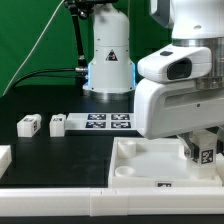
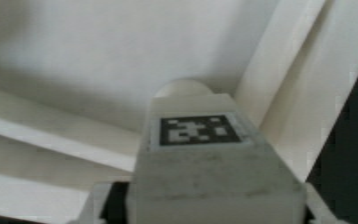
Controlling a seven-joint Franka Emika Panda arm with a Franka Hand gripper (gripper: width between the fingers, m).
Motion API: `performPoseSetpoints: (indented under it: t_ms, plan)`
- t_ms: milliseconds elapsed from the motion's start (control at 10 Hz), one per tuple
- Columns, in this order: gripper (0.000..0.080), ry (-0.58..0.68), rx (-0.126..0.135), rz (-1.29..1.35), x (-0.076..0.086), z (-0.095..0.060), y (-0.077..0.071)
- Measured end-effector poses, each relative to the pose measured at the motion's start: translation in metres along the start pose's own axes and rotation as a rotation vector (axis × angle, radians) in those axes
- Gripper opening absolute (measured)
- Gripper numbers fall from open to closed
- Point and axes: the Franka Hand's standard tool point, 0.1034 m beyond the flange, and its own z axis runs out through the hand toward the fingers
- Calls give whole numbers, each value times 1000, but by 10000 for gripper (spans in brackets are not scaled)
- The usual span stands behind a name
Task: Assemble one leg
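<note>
Holding: gripper [image 1: 203,152] pinched the leg [image 1: 203,153] between its fingers; marker faced outward
Landmark: white square panel [image 1: 150,165]
Leg's place: directly over the panel's corner socket [image 2: 197,91]; long axis seemingly aimed into it
Spare legs [image 1: 30,124]: well apart from the panel

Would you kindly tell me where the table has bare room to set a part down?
Bare black table lies behind the two loose legs and in front of them, toward the front rail. It is crowded where the gripper holds a leg over the panel.
</note>
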Motion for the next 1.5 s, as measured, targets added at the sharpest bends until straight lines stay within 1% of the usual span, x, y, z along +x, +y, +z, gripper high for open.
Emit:
performPoseSetpoints:
  t_ms: [100, 200, 400, 500, 700, 800, 900, 1100, 1200, 1300, 1400, 1500]
  plan:
    - [290, 0, 0, 4, 0, 0, 0]
    - [290, 1, 3, 178, 0, 0, -3]
    - [290, 3, 0, 537, 2, -1, -7]
    - [290, 2, -5, 676, 1, -1, -3]
    - [294, 3, -26, 846, -3, 0, 6]
    - [300, 8, -37, 955, -4, -1, 10]
    - [307, 10, -53, 1040, -6, -2, 18]
    - [311, 13, -65, 1121, -8, -2, 25]
    - [311, 11, -64, 1096, -8, -2, 25]
    - [475, 11, -63, 1078, -8, -2, 23]
    - [609, 10, -63, 1074, -7, -1, 17]
    - [637, 8, -63, 1020, -7, -1, 14]
